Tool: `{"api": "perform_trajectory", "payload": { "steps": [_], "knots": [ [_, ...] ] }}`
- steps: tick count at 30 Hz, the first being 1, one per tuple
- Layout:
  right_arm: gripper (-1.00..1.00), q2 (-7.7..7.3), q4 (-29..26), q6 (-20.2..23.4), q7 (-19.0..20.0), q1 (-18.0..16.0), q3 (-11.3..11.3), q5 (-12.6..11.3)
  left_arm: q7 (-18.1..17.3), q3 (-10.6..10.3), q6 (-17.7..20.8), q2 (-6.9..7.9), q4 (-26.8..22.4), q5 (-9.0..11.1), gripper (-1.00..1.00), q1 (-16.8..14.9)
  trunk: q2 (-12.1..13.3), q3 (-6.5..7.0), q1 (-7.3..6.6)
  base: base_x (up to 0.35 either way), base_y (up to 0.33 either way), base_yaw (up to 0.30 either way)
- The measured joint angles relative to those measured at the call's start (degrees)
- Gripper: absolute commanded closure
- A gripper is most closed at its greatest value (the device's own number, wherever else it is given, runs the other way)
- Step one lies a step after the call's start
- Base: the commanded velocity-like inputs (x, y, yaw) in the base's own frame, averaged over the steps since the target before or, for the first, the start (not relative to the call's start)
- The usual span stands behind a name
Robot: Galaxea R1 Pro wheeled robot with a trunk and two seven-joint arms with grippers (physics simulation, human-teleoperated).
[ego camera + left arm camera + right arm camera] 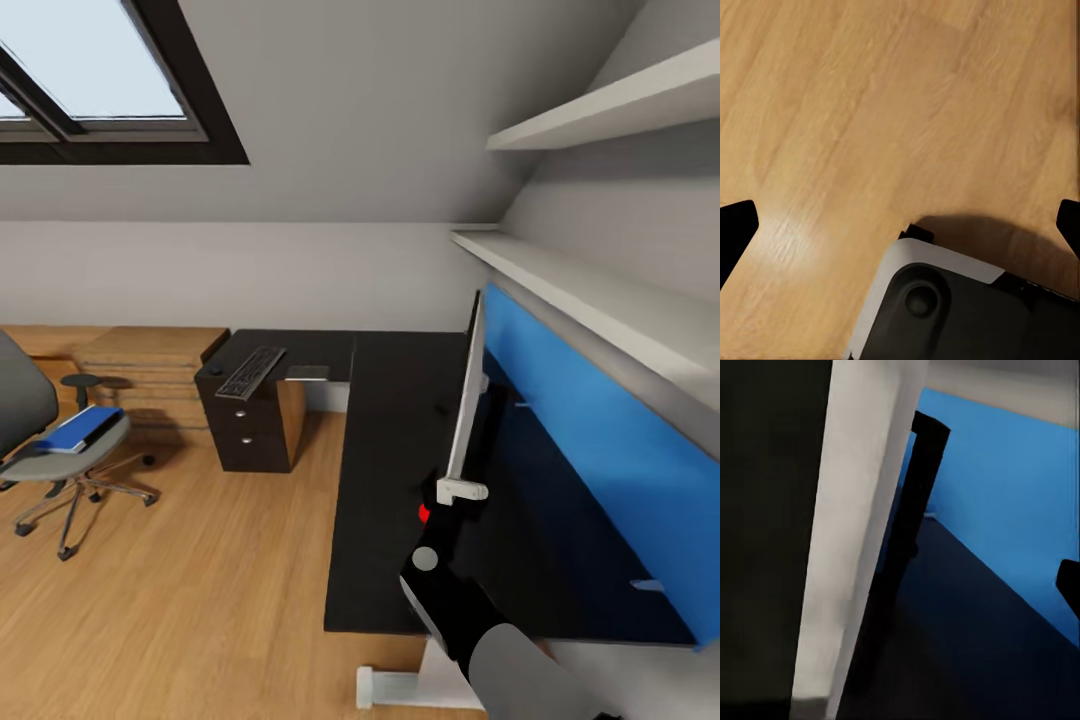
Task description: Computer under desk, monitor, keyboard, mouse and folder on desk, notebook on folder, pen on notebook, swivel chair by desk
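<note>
The right gripper point(462, 490), a pale clamp on a black-and-grey arm, sat at the lower near corner of the wide flat monitor point(468, 400), pale-backed and seen edge-on, close to its small red light. It seemed closed on that edge, though whether the pads truly pinched the panel could not be told; in the right wrist view the pale panel point(862, 525) ran right past the camera with only one dark fingertip point(1069, 585) showing. The left gripper point(900, 225) hung open over the light wooden floor point(870, 112), its two dark fingertips far apart.

The monitor stood upright on the long black L-shaped desk point(390, 480), facing away from the blue wall panel point(600, 440). The slim black keyboard point(250, 371) lay well apart on the far wing above the drawer unit. The flat bright blue folder point(85, 428) rested on the seat of the grey swivel chair point(40, 440), away from the desk.

Judging from this, a corner hold could let the tall screen twist or tip; a push toward the near edge might send it off.
</note>
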Motion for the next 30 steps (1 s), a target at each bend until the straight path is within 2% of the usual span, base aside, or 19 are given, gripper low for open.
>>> {"api": "perform_trajectory", "payload": {
  "steps": [11, 30],
  "knots": [
    [-1.0, 0.0, 0.0, 0.0, 0.0, 0.0, 0.1, 0.1, 0.1, 0.0, 0.0, 0.0, 0.0, 0.1, -1.0, 0.0, 0.0, 0.0, -0.02, -0.022, -0.316, 0.0],
    [-1.0, 0.0, 0.0, 0.0, 0.0, 0.0, 0.1, 0.1, 0.2, 0.2, -0.1, 0.0, 0.0, 0.2, -1.0, 0.0, 0.0, 0.0, -0.02, 0.0, -0.074, 0.0]
  ]
}}
